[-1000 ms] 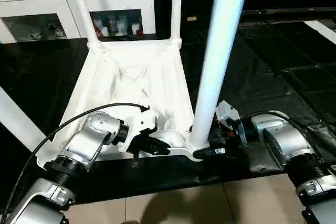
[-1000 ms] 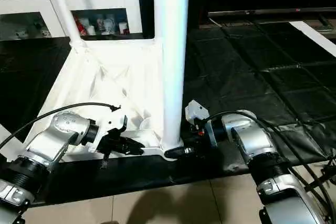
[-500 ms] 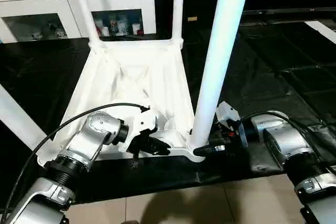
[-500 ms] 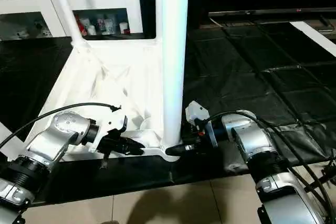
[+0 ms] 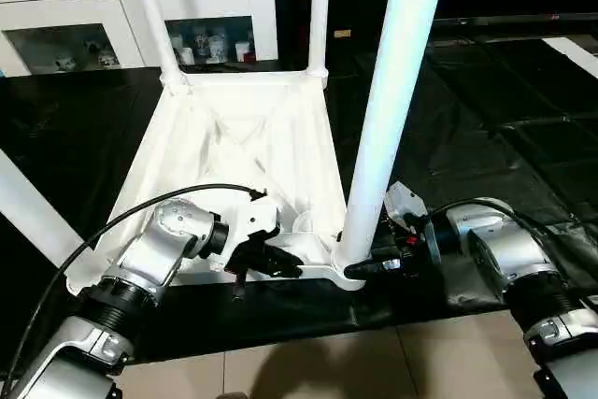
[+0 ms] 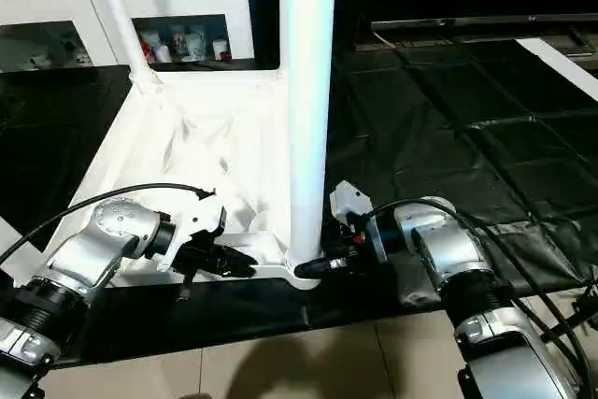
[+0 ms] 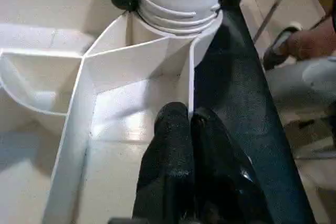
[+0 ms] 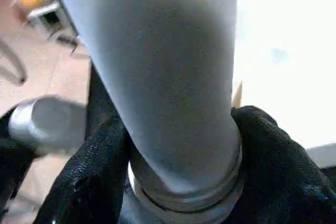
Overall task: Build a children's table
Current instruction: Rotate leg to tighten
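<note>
A: Right gripper fingers clasp the base of the near leg, right at its corner socket. Left gripper is clenched on the tabletop edge rib beside it.

B: Table?

A: Upside down on the black mat, two far legs already upright.

B: Step?

A: Seating this leg, likely by twisting. Thread rings still show, so next probably more turns while the left steadies the top.
</note>
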